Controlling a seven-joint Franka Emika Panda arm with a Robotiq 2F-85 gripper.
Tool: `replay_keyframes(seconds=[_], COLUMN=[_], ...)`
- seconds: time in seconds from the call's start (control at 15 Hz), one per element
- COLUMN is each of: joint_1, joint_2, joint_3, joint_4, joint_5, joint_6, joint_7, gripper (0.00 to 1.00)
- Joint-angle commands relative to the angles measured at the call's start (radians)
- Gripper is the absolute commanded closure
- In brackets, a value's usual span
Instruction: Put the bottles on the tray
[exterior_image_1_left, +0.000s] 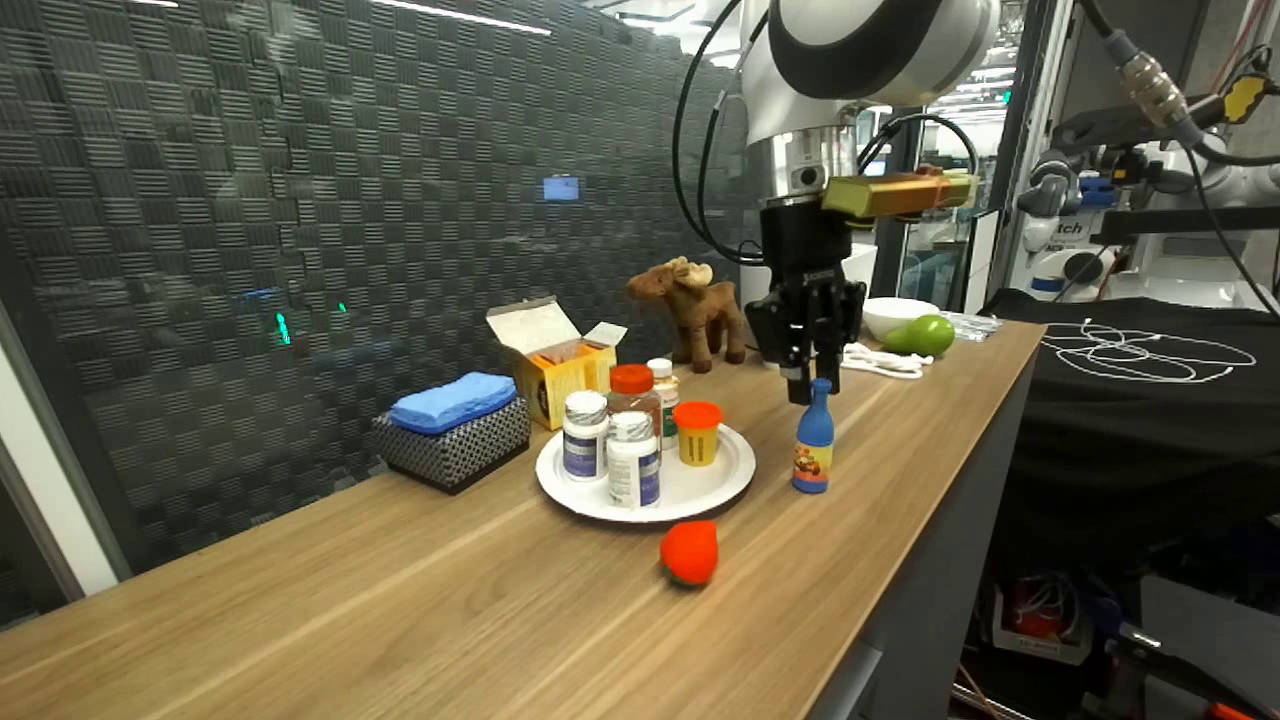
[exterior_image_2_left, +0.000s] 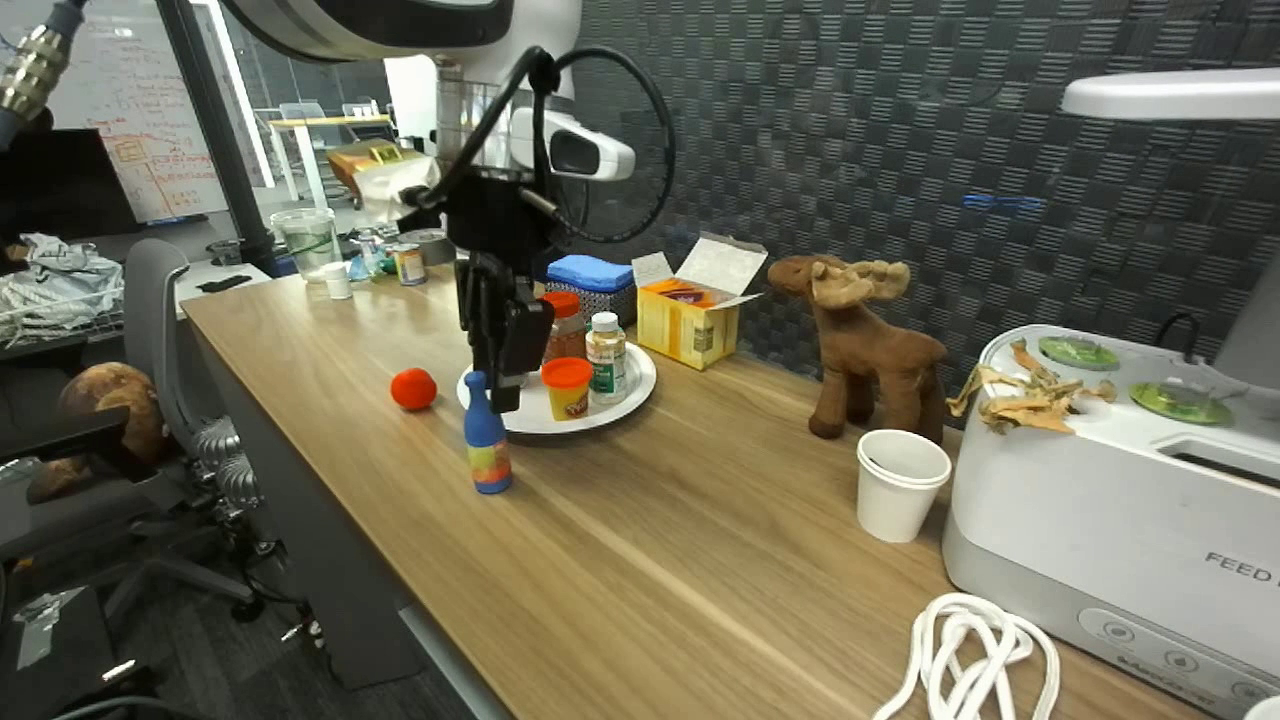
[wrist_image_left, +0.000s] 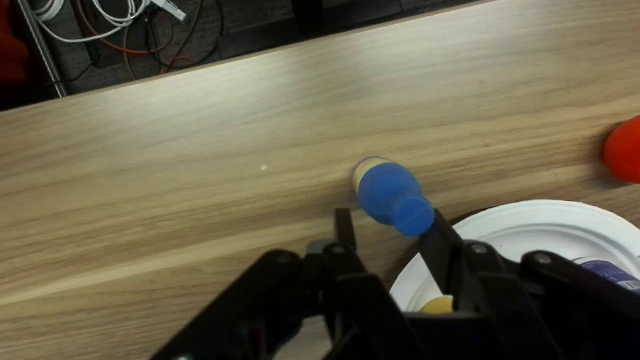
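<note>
Tray (exterior_image_1_left: 725, 470), which is round, white and shallow, lies on the table (exterior_image_1_left: 440, 600). In an exterior view, if we lay a clock face over this dish with twelve toward the top, a white bottle (exterior_image_1_left: 584, 442) with purple label stands on it near nine o'clock, and another white bottle (exterior_image_1_left: 630, 475) of the same kind is near six. A yellow tub (exterior_image_1_left: 698, 447) with orange lid is near three, and a green-labelled bottle (exterior_image_2_left: 607, 370) with white cap is near one. The red-brown jar (exterior_image_2_left: 568, 340) stands among them, and its foot is partly hidden. All five are upright.

Outside the rim, near three o'clock, the blue bottle (exterior_image_1_left: 813, 445) stands upright on the table, near the dish but apart from it. The tool (wrist_image_left: 391, 226) points down over this bottle, and its fingers are spread apart. In the wrist view, the bottle's top appears between the fingertips, very close to the finger at the dish's side; whether they touch, I cannot tell. Toward the opposite finger, a clear gap is seen.

By the same clock, a red rounded thing (exterior_image_1_left: 690, 553) lies near the rim at five. Between nine and ten is a dark patterned box (exterior_image_1_left: 455, 450) with a folded blue cloth (exterior_image_1_left: 455, 403) upon it. Near eleven is a yellow box (exterior_image_1_left: 565, 390) with raised flaps; between twelve and one, a brown toy moose (exterior_image_1_left: 700, 310); toward two, farther off, a white bowl (exterior_image_1_left: 892, 314).
</note>
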Motion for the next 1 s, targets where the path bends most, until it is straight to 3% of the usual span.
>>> replay_keyframes(seconds=[0.0,0.13,0.6,0.67,0.73,0.8,0.93], joint_1=[0.002,0.004,0.01,0.011,0.013,0.015,0.017], joint_2=[-0.039,-0.047,-0.066,-0.068,-0.071,-0.078,-0.09], joint_3=[0.0,0.003,0.016,0.018,0.02,0.023,0.027], joint_4=[-0.029,-0.032,-0.007,-0.006,-0.005,-0.009,-0.02], joint_5=[-0.011,-0.014,-0.067,-0.071,-0.071,-0.066,-0.055], joint_6=[0.033,0.032,0.015,0.013,0.01,0.011,0.018], joint_7=[0.029,0.037,0.074,0.077,0.079,0.082,0.085], gripper=[0.89,0.99,0.98,0.82,0.73,0.72,0.59])
